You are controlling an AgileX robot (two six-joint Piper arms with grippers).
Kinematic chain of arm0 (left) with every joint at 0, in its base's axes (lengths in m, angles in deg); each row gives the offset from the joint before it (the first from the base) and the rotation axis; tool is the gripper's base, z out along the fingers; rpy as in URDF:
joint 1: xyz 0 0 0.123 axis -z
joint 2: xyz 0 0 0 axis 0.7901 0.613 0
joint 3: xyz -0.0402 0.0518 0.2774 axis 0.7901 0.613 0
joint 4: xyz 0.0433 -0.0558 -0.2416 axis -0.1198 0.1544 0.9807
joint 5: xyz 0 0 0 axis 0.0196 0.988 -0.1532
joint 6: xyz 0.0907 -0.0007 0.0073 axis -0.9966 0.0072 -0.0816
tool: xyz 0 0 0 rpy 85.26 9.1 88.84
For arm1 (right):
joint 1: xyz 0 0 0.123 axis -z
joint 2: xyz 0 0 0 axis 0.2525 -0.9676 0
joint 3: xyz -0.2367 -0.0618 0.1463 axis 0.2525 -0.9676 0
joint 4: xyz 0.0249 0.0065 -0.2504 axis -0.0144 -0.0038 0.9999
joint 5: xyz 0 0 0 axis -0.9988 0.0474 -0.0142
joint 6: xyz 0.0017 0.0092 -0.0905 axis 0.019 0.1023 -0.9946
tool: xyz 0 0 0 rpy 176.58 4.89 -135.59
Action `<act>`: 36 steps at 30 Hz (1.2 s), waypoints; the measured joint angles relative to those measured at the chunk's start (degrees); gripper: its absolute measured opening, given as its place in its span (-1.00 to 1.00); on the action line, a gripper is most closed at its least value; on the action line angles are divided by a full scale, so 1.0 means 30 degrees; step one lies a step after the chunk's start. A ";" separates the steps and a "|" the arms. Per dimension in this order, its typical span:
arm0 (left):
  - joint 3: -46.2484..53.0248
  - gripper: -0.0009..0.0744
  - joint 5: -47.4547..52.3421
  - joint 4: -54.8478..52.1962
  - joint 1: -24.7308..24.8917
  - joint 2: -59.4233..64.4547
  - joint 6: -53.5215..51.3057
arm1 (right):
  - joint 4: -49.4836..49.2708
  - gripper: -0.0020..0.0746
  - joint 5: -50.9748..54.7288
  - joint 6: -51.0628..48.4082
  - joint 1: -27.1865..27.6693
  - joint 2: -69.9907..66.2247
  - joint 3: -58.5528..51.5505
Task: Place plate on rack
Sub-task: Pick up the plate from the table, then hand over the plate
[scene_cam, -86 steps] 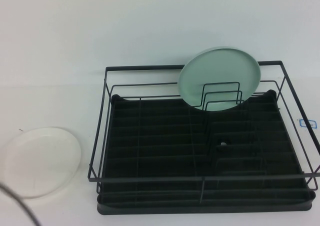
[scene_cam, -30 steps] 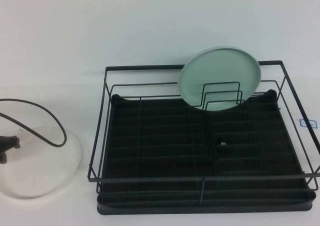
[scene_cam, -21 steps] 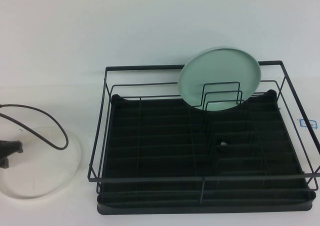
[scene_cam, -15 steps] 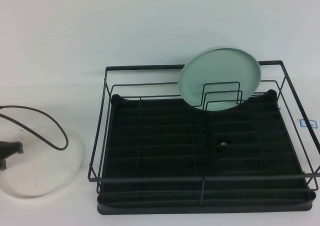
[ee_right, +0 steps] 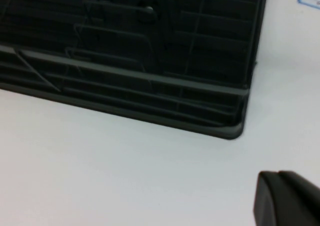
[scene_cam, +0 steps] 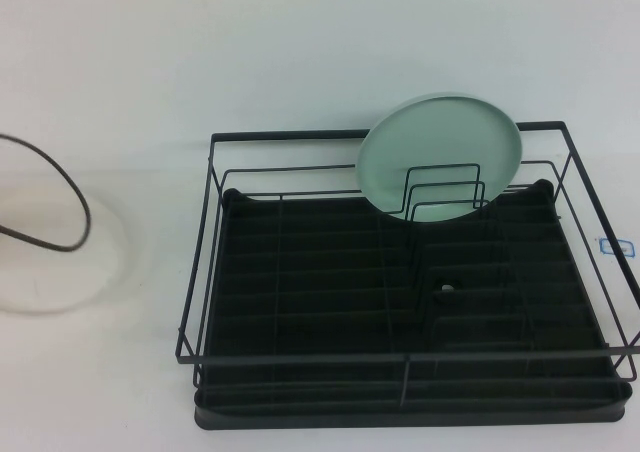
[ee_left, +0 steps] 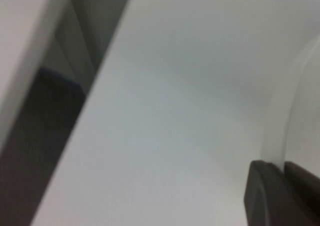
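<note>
The white plate (scene_cam: pixel 55 262) is at the far left of the high view, blurred and raised off the table. My left gripper (ee_left: pixel 282 168) is out of the high view; only its cable (scene_cam: pixel 70 207) shows there. In the left wrist view its fingers are shut on the plate's rim (ee_left: pixel 279 123). The black wire rack (scene_cam: pixel 400 357) stands to the right of the plate, its slots in the near part empty. My right gripper (ee_right: pixel 281 180) hangs over bare table beside the rack's near corner (ee_right: pixel 235 131), fingers together and holding nothing.
A pale mint-green plate (scene_cam: pixel 440 157) stands upright in the rack's back dividers. A small blue-outlined label (scene_cam: pixel 613 246) lies on the table right of the rack. Bare white table lies between the white plate and the rack's left side.
The left gripper closed on the white plate's left rim and then moved it up and to the left. The gripper has left the high view. The rack and green plate are unchanged.
</note>
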 joint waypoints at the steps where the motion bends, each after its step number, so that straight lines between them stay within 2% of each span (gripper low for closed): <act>1: 0.0000 -0.96 -0.0038 0.0000 -0.0083 -0.0367 0.0000 | -0.0303 -0.90 -0.0252 0.0000 0.0000 0.0000 -0.0230; 5: 0.0000 -0.96 0.0019 0.0315 -0.0128 -0.2043 0.0000 | -0.2467 -0.90 -0.1268 -0.1137 0.0000 0.0000 -0.0636; 9: 0.0000 -0.96 0.0811 0.3707 0.0262 -0.3810 -0.1011 | -0.5830 -0.90 -0.2164 -0.3372 0.0000 0.0000 -0.0666; 16: 0.0035 -0.96 0.0773 1.1184 0.2857 -0.6788 -0.9243 | -1.1414 -0.90 -0.2316 -0.6640 -0.0033 -0.1043 -0.0666; 20: 0.0035 -0.96 0.1881 1.6038 0.4966 -0.7390 -1.4809 | -1.3023 -0.86 -0.2508 -0.8533 -0.0033 -0.2050 -0.0666; 23: 0.0073 -0.96 0.3001 1.8809 0.6832 -0.7390 -1.8081 | -1.3938 -0.63 -0.2649 -0.9343 -0.0033 -0.2997 -0.0666; 28: 0.0074 -0.96 0.2688 2.2022 0.8824 -0.7357 -2.0484 | -1.7871 0.09 -0.2245 -1.2404 -0.0033 -0.4593 -0.0666; 31: 0.0074 -0.96 0.2648 2.3282 0.9547 -0.7357 -2.1492 | -2.0321 0.24 -0.1342 -1.4038 -0.0111 -0.5374 -0.0666; 36: 0.0074 -0.96 0.3367 2.4503 1.0315 -0.6929 -2.2935 | -2.2003 0.30 -0.1091 -1.5093 -0.0189 -0.6396 -0.0224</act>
